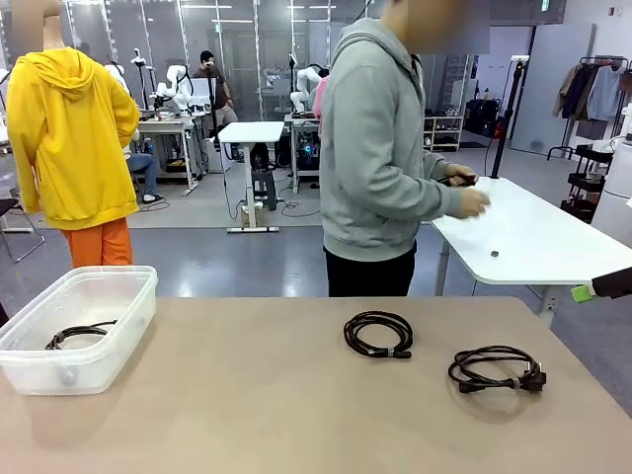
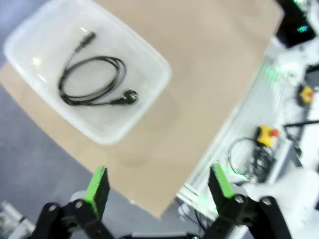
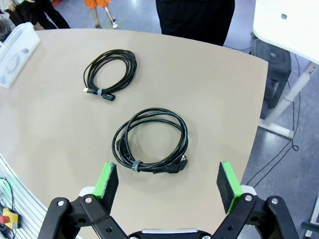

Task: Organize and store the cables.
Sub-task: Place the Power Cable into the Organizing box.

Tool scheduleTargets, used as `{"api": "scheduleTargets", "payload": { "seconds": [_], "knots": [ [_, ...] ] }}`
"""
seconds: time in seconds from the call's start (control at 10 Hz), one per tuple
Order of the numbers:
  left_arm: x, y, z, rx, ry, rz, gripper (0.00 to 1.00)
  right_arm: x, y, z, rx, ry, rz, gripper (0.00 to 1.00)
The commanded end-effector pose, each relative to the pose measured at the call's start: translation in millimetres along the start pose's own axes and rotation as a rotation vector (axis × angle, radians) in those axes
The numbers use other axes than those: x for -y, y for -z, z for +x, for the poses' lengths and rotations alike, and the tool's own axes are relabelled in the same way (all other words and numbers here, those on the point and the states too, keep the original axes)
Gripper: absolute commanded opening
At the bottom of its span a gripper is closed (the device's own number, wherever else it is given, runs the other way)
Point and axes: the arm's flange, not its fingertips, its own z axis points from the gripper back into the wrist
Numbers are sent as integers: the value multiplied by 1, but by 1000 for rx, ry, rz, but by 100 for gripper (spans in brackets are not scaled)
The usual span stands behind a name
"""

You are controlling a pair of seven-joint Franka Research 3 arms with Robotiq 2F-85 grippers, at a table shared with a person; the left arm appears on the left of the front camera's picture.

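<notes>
Left tool and right tool both gape empty, while two probably light, floppy cables lie on the surface, a third cable in the tub, the plugged coil likely best pinched at its tie.

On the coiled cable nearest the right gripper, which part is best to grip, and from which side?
Probably the strands at the tie, from straight above with the open right gripper. The coil lies flat on the table, and the tie bundles all loops there. Avoid the chunky plug beside it.
</notes>
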Motion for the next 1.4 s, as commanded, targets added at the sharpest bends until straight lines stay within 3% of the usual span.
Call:
{"api": "scheduleTargets", "payload": {
  "seconds": [0.0, 0.2, 0.4, 1.3],
  "knots": [
    [8, -7, -21, 33, -14, -46, 100, 0, -1, 0, -8, 3, -4, 100],
    [40, -12, -57, 170, 78, 26, 100, 0, -1, 0, -8, 3, -4, 100],
    [50, -10, -75, 227, 154, 42, 100, 0, -1, 0, -8, 3, -4, 100],
    [54, -22, -77, 196, 125, 13, 100, 0, -1, 0, -8, 3, -4, 100]
  ]
}}
